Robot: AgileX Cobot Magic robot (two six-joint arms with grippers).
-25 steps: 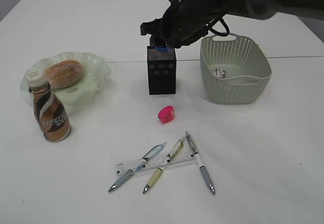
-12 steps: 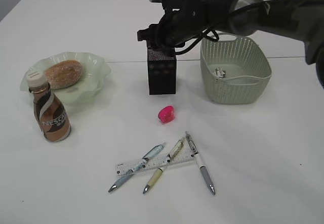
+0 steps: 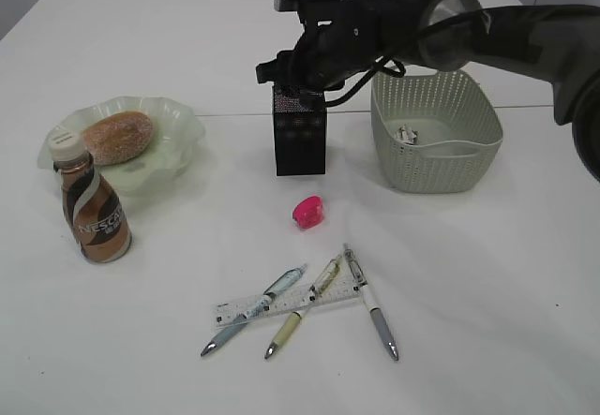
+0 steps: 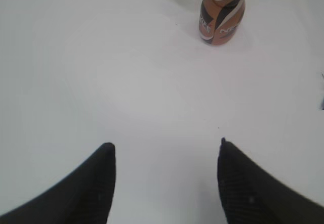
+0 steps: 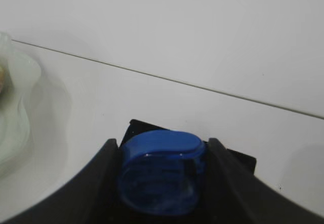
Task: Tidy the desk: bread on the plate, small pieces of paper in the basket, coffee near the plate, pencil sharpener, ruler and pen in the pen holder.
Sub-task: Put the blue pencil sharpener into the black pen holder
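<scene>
White tabletop throughout, a seam running across it behind the pen holder.

Nearest the exterior camera, at about 6 o'clock: three pens fanned over a ruler, none yet collected. Just beyond, a pink pencil sharpener lies loose on the table. At 9 o'clock the coffee bottle stands upright just beside the plate, with the bread already on it. At 3 o'clock the basket is seen with small scraps inside.

Left gripper: jaws spread wide, nothing between them, hanging over bare table.

Farther back, the right gripper is held directly over the black pen holder, jaws closed on a blue sharpener.

Step in hand is judged to be dropping this sharpener into the holder. Next move calls for the jaws to be opened while centred over the mouth, then a lift clear.

Against one second ago, the wrist is seen turned and set lower over the holder; table items are unmoved.
</scene>
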